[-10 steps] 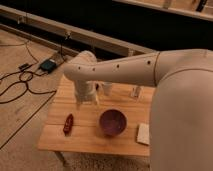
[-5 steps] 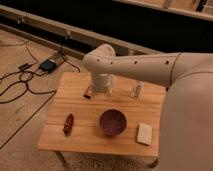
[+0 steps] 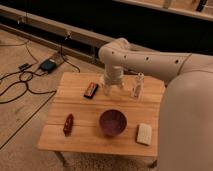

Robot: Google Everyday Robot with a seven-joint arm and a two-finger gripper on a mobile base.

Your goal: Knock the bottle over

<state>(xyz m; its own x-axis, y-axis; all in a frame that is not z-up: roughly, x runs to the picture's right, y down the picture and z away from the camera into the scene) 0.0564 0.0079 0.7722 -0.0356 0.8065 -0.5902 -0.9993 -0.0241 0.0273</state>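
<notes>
Camera view: your gripper (image 3: 114, 90) hangs well above the back of the wooden table (image 3: 80, 142), its fingers (image 3: 106, 92) spread and grasping nothing, just left of the clear plastic bottle (image 3: 137, 86), which stands upright near the rear edge. The risks, as judged from here: a sweep started too high may skim past the cap; a hard shove could send the bottle off the back edge; drifting left would strike the dark packet (image 3: 91, 90) instead.

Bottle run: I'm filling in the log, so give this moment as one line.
gripper: open, high, beside bottle, apart from it | bottle: upright, not yet knocked | task: not done
</notes>
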